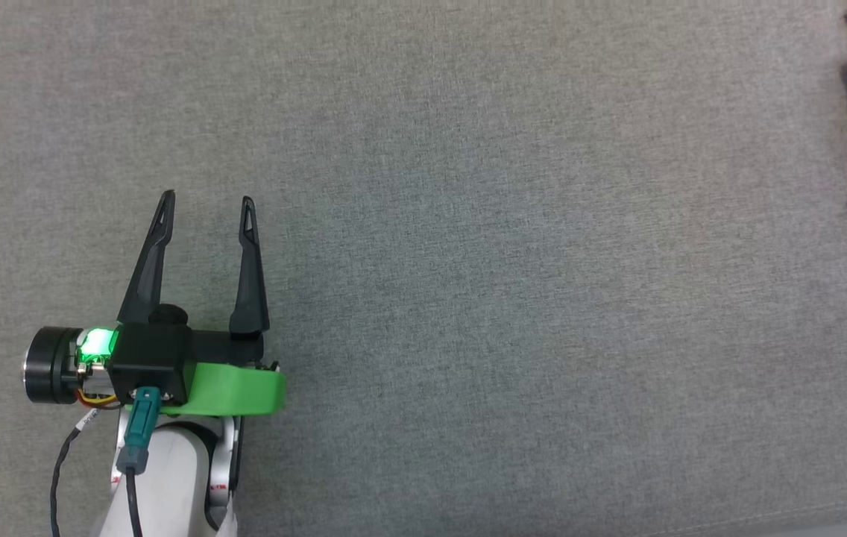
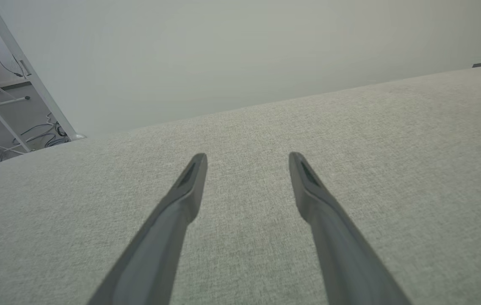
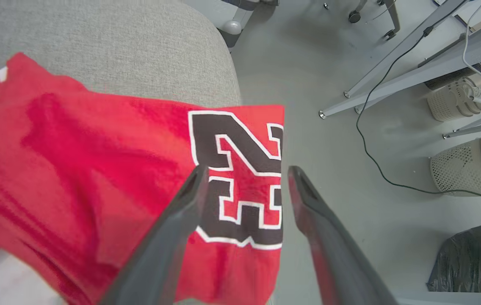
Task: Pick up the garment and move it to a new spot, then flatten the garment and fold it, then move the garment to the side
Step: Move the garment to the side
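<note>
Garment (image 3: 96, 169), one red jersey-style T-shirt with black white-outlined numerals, lying at the right edge of the one grey fabric counter (image 1: 468, 224), partly past its rounded corner, probably as the put-aside spot. Right hand (image 3: 244, 169) just above it, two dark fingers (image 3: 189, 190) spread, gripping nothing. Left hand (image 1: 207, 200) likewise wide and empty, well apart over bare fabric, likely out of the way.

Coarse-woven matt grey cloth covers the table (image 1: 513, 298); the garment (image 3: 96, 161) is soft red cloth with flat black numerals (image 3: 206, 131); left claw (image 1: 207, 198) and right claw (image 3: 248, 169) fingers, matt dark plastic; green bracket (image 1: 237, 388), smooth plastic.
</note>
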{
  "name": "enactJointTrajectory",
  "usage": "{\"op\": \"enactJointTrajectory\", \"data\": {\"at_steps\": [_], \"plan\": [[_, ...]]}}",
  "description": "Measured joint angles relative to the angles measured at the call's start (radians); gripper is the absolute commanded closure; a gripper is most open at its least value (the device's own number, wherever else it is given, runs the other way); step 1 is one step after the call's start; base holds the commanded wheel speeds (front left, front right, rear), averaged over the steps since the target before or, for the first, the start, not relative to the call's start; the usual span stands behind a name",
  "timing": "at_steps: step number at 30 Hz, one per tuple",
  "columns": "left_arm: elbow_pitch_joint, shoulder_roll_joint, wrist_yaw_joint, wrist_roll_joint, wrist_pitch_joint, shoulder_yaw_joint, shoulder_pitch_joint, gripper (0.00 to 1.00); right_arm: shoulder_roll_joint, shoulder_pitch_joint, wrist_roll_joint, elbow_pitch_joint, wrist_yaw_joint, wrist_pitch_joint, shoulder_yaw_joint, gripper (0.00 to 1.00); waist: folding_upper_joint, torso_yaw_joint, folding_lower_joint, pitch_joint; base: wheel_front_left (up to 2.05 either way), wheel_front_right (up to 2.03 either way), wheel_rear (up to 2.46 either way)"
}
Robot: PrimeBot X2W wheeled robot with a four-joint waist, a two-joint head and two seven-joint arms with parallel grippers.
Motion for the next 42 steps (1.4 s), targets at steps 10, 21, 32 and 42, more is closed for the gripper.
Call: {"op": "enactJointTrajectory", "data": {"at_steps": [10,21,32,42], "plan": [[0.026,-0.009,0.018,-0.014,0.0,0.002,0.063,0.0,0.08,0.07,-0.035,0.02,0.0,-0.27,-0.09,0.0,0.0,0.004,-0.0001,-0.125,0.0,0.0,0.0],[0.055,-0.017,0.027,-0.034,0.0,0.037,0.165,0.0,0.28,0.272,-0.186,-0.22,0.0,-0.482,-0.233,0.0,0.0,0.011,-0.0002,-0.289,0.0,0.0,0.0],[0.078,-0.026,0.008,-0.046,0.0,0.064,0.198,0.0,0.519,0.511,-0.302,-0.575,0.0,-0.502,-0.239,0.0,0.0,0.07,-0.0002,-0.386,0.0,0.0,0.0],[0.1,-0.04,-0.013,-0.046,0.0,0.072,0.214,0.0,0.653,0.721,-0.307,-0.652,0.0,-0.506,-0.181,0.0,-0.0001,0.114,-0.0003,-0.441,0.0,0.0,0.0]]}}
